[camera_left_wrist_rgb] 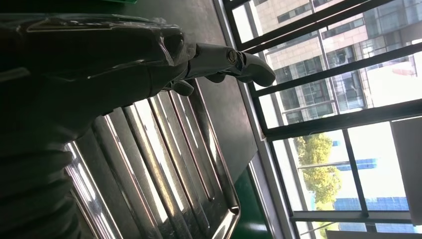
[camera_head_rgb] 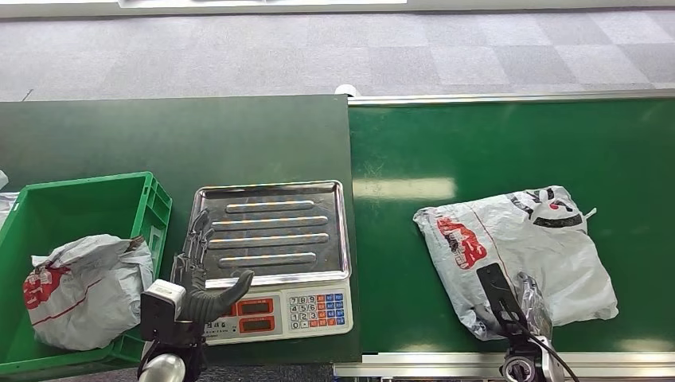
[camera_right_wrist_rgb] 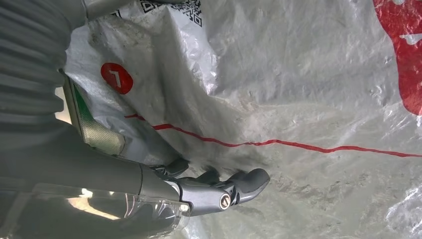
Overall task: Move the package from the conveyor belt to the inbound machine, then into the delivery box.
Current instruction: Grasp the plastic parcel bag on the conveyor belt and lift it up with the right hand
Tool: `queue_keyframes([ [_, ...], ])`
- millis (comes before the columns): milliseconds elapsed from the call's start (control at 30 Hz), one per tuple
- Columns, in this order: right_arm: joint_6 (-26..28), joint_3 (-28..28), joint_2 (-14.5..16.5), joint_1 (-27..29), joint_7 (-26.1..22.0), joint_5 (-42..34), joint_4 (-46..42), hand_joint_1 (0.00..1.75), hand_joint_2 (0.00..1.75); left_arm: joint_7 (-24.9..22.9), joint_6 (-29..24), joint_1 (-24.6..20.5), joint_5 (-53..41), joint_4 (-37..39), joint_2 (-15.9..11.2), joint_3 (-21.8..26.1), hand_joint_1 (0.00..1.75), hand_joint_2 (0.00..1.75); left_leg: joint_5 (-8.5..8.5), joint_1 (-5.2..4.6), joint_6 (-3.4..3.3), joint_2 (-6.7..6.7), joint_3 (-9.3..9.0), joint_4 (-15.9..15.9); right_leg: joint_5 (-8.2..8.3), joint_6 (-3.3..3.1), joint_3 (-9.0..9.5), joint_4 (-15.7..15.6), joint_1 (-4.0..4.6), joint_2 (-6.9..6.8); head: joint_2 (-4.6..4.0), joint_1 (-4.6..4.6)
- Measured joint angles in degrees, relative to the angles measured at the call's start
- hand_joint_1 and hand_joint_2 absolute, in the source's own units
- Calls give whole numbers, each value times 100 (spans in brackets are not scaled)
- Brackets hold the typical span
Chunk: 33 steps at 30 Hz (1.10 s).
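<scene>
Looking down from the head view, we see the package (camera_head_rgb: 521,255), a crumpled white mailer with red print and a black-and-white logo, lying flat on the green conveyor belt (camera_head_rgb: 493,151) toward its near edge, at about four o'clock in the picture. Our right hand (camera_head_rgb: 516,306) comes up from six o'clock and lies on the package's near corner; in the right wrist view its fingers (camera_right_wrist_rgb: 249,181) are extended and resting against the white film (camera_right_wrist_rgb: 298,89), not wrapped around any fold, so we read that hand as apart and gripping nothing.

Open green belt stretches from the package toward twelve and three o'clock. The belt's left edge butts against the darker table (camera_head_rgb: 159,143), and the scale (camera_head_rgb: 275,263) sits just beside that seam at about seven o'clock, its steel ribbed tray (camera_head_rgb: 271,231) bare.

Our left hand (camera_head_rgb: 208,274) hovers over the tray's left rim with fingers spread and empty; the left wrist view shows the thumb (camera_left_wrist_rgb: 244,62) stretched out above the tray's ribs (camera_left_wrist_rgb: 164,169).

At nine o'clock the green delivery box (camera_head_rgb: 151,203) stands just left of the scale, with another white mailer (camera_head_rgb: 83,286) inside.
</scene>
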State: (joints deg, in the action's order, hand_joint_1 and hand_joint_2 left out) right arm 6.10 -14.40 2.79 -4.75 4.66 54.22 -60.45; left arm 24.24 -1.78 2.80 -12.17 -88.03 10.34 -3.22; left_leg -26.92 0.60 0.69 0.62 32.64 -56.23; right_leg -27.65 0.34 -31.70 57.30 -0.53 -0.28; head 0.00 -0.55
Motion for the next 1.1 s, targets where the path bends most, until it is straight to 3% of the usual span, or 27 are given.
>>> queue_keyframes([
  [67, -15, -2, 2, 0, -94, -118, 7, 163, 175, 0, -7, 7, 0, -1, 0, -1, 0, 175, 0, 0, 0, 0, 0, 0, 0, 0, 0, 0, 0, 0, 0, 0],
  [133, -28, -5, 5, 0, -199, -254, 7, 173, 175, 0, -13, 15, 0, -3, 0, -1, 0, 175, 0, 0, 0, 0, 0, 0, 0, 0, 0, 0, 0, 0, 0, 0],
  [767, 54, -7, 32, -40, -765, -886, -26, 175, 175, -1, -284, 195, -38, -222, -5, -3, 0, 175, 0, 0, 0, -1, 0, 0, 0, 0, 0, 0, 0, 0, 0, 0],
  [1100, 684, -10, 92, 156, -2653, -2256, -848, 175, 175, 481, -636, 330, 430, -366, 0, 16, 0, 175, 0, 0, 0, -1, 1, 0, -1, 0, -2, 0, 0, 0, 0, -1],
])
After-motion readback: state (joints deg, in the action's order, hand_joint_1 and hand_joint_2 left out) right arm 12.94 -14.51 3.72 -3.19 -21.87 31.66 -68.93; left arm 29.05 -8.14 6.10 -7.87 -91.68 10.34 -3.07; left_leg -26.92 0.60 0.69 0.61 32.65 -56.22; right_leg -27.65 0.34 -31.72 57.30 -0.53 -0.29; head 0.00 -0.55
